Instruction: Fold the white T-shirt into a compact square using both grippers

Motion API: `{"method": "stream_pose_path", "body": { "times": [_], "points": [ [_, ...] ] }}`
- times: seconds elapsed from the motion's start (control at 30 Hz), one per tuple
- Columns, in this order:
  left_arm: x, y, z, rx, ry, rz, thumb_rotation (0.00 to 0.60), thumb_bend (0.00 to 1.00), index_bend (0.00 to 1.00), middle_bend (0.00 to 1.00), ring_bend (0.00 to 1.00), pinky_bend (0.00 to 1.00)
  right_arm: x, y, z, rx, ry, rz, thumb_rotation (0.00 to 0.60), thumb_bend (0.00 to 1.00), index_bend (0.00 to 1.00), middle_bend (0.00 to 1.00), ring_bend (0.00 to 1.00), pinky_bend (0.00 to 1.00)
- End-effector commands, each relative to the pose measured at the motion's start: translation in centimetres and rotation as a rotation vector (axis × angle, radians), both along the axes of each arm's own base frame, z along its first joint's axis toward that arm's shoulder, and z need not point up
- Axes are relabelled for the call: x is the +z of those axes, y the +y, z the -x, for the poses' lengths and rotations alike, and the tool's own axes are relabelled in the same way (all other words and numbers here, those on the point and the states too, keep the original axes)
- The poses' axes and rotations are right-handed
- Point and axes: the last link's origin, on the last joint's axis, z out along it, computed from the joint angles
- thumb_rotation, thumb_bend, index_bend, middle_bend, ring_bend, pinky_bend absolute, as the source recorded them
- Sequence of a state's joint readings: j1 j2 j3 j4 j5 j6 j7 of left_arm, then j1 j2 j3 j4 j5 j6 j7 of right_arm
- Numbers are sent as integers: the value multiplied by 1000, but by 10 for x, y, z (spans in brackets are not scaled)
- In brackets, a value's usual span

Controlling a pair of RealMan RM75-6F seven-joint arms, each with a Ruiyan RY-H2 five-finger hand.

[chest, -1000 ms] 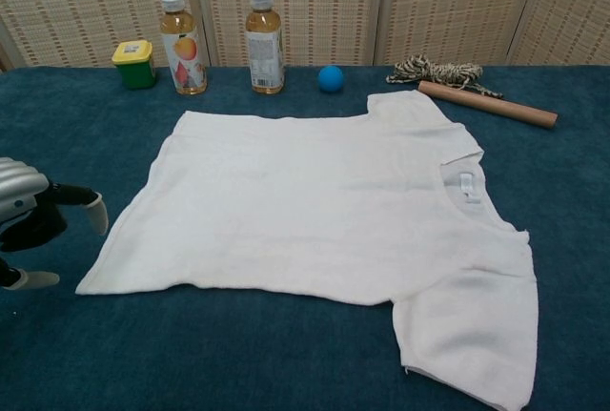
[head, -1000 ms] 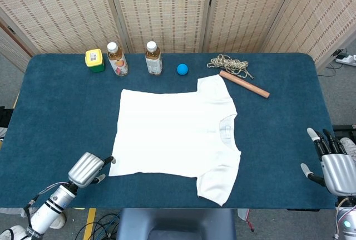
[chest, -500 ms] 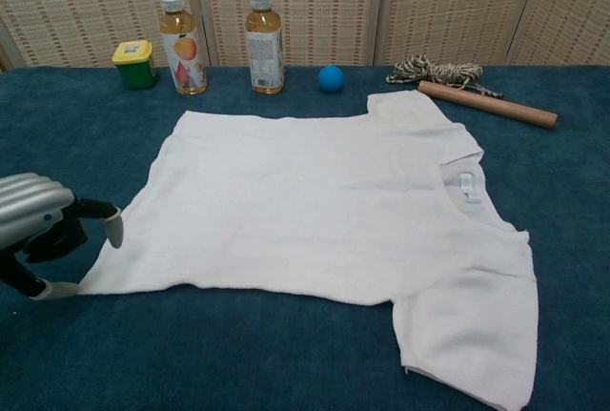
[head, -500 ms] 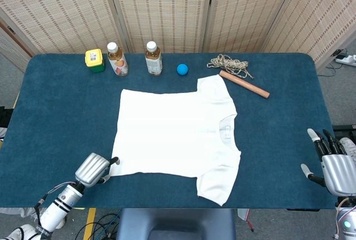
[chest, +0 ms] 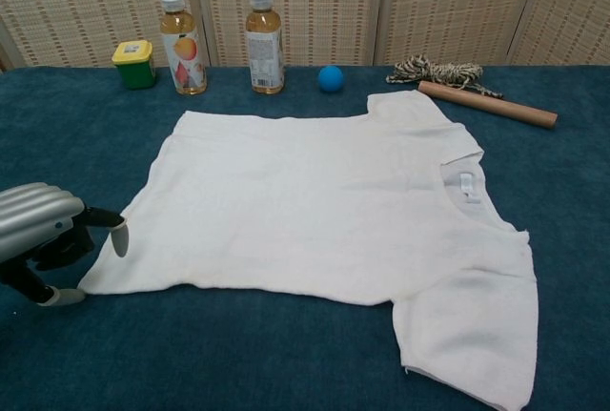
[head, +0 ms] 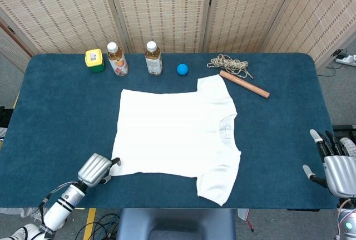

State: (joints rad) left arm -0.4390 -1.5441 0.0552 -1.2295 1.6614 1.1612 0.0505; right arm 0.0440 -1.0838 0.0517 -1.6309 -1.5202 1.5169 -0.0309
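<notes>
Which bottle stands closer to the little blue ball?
The bottle on the right, with the white printed label. The other bottle, with a fruit picture, stands further from the blue ball, beside the yellow-lidded jar.

White T-shirt (chest: pixel 315 206): soft matt knit cloth. Table (chest: pixel 286 354): teal, felt-like matt cover. Left hand (chest: pixel 43 239): ribbed silvery metal-look shell, black fingers. Rolling pin (chest: pixel 487 104): smooth wood. Rope (chest: pixel 434 71): rough fibre.

Desk (head: pixel 67 117), dark blue cloth top. White T-shirt (head: pixel 175 134) flat at centre. Behind shirt: green-yellow jar (head: pixel 94 60), two bottles (head: pixel 117 58) (head: pixel 153 58), blue ball (head: pixel 182 69). Beyond its far sleeve: rope coil (head: pixel 229 63), wooden rod (head: pixel 243 83).
</notes>
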Motion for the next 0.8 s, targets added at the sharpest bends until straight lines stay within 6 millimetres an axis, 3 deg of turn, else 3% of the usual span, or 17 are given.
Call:
{"method": "stream_pose_path", "body": {
  "times": [0.03,0.5,0.8],
  "points": [
    [-2,3,0,7,-2,-2,600,217,453,925,832,1000,0,0,0,0,1,2,600,272,9,116,76,148],
    [-10,8,-4,11,-57,-14,600,222,502,933,839,1000,1,1,1,-6,0,7,600,271,9,116,77,148],
    [-12,9,-2,19,-54,6,600,398,519,934,839,1000,0,1,2,-9,-1,5,600,272,9,116,76,149]
  ]
}}
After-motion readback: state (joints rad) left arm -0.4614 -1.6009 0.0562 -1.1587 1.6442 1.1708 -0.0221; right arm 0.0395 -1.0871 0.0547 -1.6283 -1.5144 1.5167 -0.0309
